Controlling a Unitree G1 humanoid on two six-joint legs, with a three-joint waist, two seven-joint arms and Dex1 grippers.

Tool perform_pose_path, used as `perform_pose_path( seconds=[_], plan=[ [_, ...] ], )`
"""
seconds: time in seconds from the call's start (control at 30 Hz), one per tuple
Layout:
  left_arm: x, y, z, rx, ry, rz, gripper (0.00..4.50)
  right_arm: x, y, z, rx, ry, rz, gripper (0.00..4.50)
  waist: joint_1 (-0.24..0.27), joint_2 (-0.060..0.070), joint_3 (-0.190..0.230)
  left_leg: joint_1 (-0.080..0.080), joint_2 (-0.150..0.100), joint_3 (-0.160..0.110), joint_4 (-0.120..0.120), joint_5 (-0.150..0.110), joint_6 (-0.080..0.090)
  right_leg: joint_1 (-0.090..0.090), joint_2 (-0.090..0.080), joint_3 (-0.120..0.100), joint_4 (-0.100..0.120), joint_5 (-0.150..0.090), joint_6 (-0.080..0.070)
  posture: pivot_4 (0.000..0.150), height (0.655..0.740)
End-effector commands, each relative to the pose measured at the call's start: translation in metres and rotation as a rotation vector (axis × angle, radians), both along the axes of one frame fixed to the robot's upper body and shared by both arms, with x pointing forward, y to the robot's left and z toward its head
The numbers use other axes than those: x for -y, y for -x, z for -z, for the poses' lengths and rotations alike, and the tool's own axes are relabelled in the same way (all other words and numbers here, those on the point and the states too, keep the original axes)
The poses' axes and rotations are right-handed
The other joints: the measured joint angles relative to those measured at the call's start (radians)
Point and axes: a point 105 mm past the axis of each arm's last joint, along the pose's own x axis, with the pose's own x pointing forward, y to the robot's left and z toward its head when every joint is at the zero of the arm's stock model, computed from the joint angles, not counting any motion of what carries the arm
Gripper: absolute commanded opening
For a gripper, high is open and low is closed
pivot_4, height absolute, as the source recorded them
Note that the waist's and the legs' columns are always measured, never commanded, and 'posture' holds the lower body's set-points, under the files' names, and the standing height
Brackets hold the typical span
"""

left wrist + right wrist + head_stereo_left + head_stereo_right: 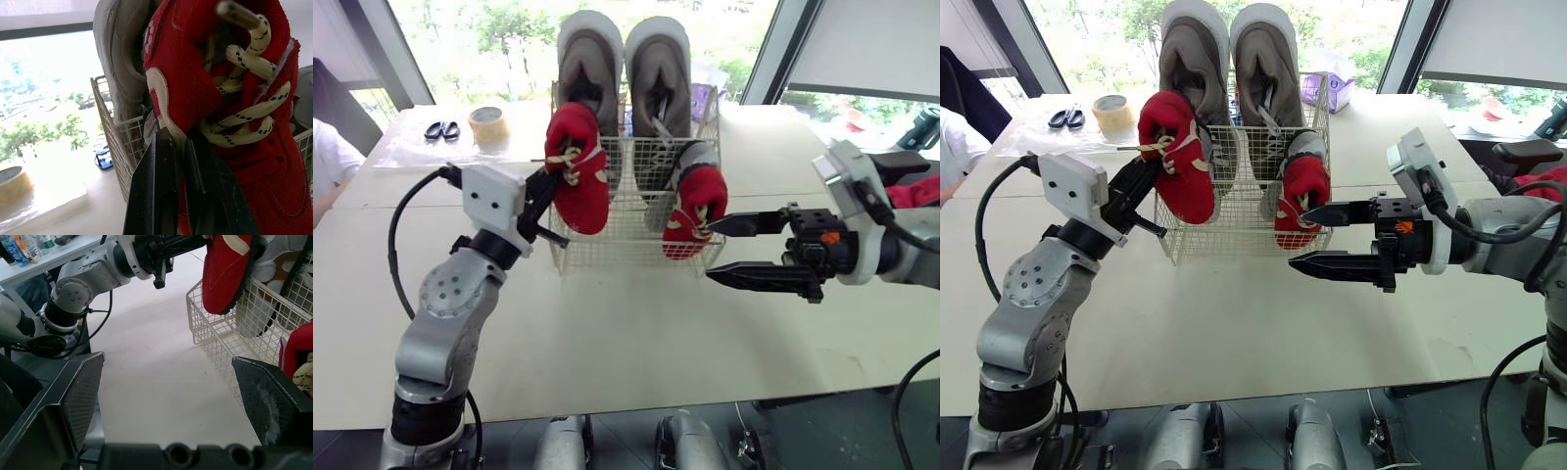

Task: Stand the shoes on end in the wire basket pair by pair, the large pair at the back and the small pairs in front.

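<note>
Standing on a pale table (636,333) by bright windows (509,39), the wire basket (626,245) holds the grey pair (590,59) upright at back. The left gripper (178,134) pinches one red shoe (579,176) at its front-left corner; the right gripper (710,252), spread wide, hovers beside the other red shoe (695,211).

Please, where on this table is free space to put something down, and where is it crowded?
Free: the wide table strip before the wire basket, and the patch to the basket's right. Crowded: the basket, with grey shoes, one red shoe and the left claw holding a second red shoe; the far left, with tape roll and small dark sandals.
</note>
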Motion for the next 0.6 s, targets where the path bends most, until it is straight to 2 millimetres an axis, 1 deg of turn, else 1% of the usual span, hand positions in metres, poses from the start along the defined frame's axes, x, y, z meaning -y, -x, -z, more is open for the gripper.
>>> perform_pose_path(
  seconds=[0.03, 0.23, 0.4, 0.43, 0.5, 0.53, 0.6],
  plan=[
    [-0.003, 0.009, 0.004, 0.012, -0.003, -0.016, 0.09, -0.001, 0.002, -0.009, 0.036, -0.017, -0.019, 4.50, -0.001, 0.000, 0.000, 0.000, 0.000, 0.000, 0.000, 0.000, 0.000, 0.000, 0.000, 0.000, 0.000, 0.000, 0.000, 0.150, 0.6797],
    [-0.002, 0.014, 0.034, -0.075, -0.035, -0.002, 0.09, -0.001, 0.001, -0.004, 0.013, -0.010, -0.028, 4.50, 0.000, 0.000, 0.000, 0.000, 0.000, 0.000, 0.000, -0.001, 0.001, 0.000, 0.000, 0.000, 0.000, 0.000, 0.000, 0.150, 0.6797],
    [0.002, 0.017, 0.037, -0.100, -0.055, 0.031, 0.09, 0.001, 0.000, 0.000, -0.002, -0.012, -0.017, 4.50, 0.000, 0.000, 0.000, 0.000, 0.000, 0.000, 0.000, -0.002, 0.003, 0.000, 0.000, 0.000, 0.000, 0.000, 0.000, 0.150, 0.6797],
    [0.003, 0.018, 0.037, -0.112, -0.045, 0.053, 0.75, 0.002, 0.000, 0.000, -0.004, -0.012, -0.013, 4.50, 0.000, 0.000, 0.000, 0.000, 0.000, 0.000, 0.000, -0.002, 0.003, 0.000, 0.000, 0.000, 0.000, 0.000, 0.000, 0.150, 0.6797],
    [0.004, 0.020, 0.037, -0.136, -0.023, 0.080, 1.45, 0.003, 0.000, 0.002, -0.009, -0.011, -0.008, 4.50, 0.000, 0.000, 0.000, 0.000, 0.000, 0.000, 0.000, -0.002, 0.003, 0.000, 0.000, 0.000, 0.000, 0.000, 0.000, 0.150, 0.6797],
    [0.001, 0.022, 0.037, -0.154, -0.013, 0.079, 1.95, 0.003, 0.000, 0.004, -0.013, -0.006, -0.004, 4.50, 0.001, 0.000, 0.000, 0.000, 0.000, 0.000, 0.000, -0.002, 0.003, 0.000, 0.000, 0.000, 0.000, 0.000, 0.000, 0.150, 0.6797],
    [-0.003, 0.024, 0.039, -0.188, -0.013, 0.072, 3.12, 0.004, 0.001, 0.006, -0.018, -0.001, 0.000, 4.50, 0.000, 0.000, 0.000, 0.000, 0.000, 0.000, 0.000, -0.002, 0.003, 0.000, 0.000, 0.000, 0.000, 0.000, 0.000, 0.150, 0.6797]
  ],
)
